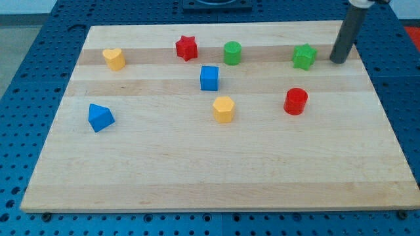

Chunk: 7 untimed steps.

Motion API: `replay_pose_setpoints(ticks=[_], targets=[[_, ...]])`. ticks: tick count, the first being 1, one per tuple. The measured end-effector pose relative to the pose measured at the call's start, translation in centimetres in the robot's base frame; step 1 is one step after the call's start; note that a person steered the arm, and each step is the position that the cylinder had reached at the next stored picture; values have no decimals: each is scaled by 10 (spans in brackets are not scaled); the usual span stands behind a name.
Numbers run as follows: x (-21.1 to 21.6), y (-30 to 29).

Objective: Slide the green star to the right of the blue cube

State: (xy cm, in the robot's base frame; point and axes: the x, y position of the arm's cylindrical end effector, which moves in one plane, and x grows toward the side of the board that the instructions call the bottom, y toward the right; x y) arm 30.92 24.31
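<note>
Because the rod ends in a plain tip (337, 61) with no pincer at all, there is nothing to spread or press together, and nothing is being pinched. The tip rests on the board (197, 177) near the view's top right corner, just beside the green star (304, 56) on the star's right, with a small gap showing between them. The star lies in the upper row, well to the right of the green cylinder (231, 52) and the red star (186, 47). The blue cube (209, 77) sits near the middle of the board, somewhat lower in the view than that row. Below and to its right is the yellow block (224, 109), and further right the red cylinder (296, 101). The step in hand looks like the approach: the tip appears placed behind the star, on the side away from the cube, ready to push. The next move would call for a push toward the view's left and slightly downward, so the star travels past the green cylinder's lower side and stops just right of the cube. The line should stay above the red cylinder and the yellow block, and the star may turn if struck off-centre.
</note>
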Motion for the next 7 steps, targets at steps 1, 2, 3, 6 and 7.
replay_pose_setpoints(ticks=[1,2,3,6,7], targets=[[13,-58],[66,-130],[85,-159],[0,-27],[4,-75]])
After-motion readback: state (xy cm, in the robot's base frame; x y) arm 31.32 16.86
